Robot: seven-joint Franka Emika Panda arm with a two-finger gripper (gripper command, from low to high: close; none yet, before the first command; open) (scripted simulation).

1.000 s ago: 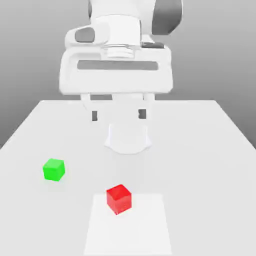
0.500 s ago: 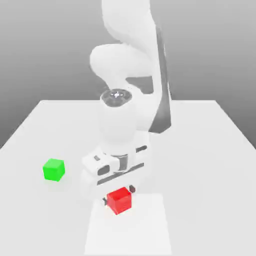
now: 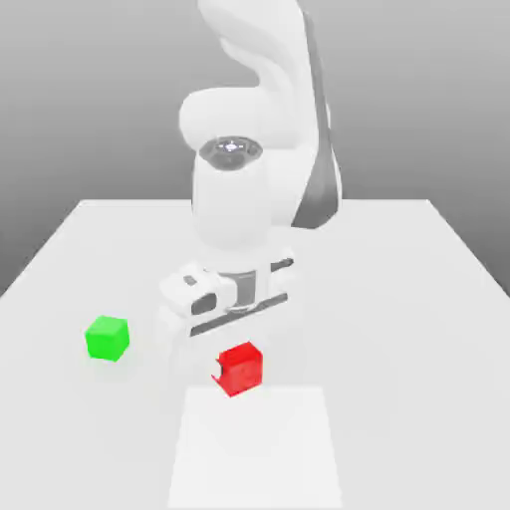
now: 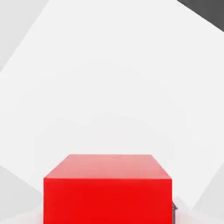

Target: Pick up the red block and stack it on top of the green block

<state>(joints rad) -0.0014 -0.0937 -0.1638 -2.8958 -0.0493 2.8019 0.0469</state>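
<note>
A white Franka arm bends down over a pale table, its gripper clamped on the red block — the cube hangs just clear of the surface, above the far edge of a lighter square patch at the table's near side. A dark fingertip shows against the cube's side toward the exterior view's left. The green block rests on the table well apart from the red one, toward the exterior view's left — untouched, farther back. Behind the table, a plain grey backdrop.
</note>
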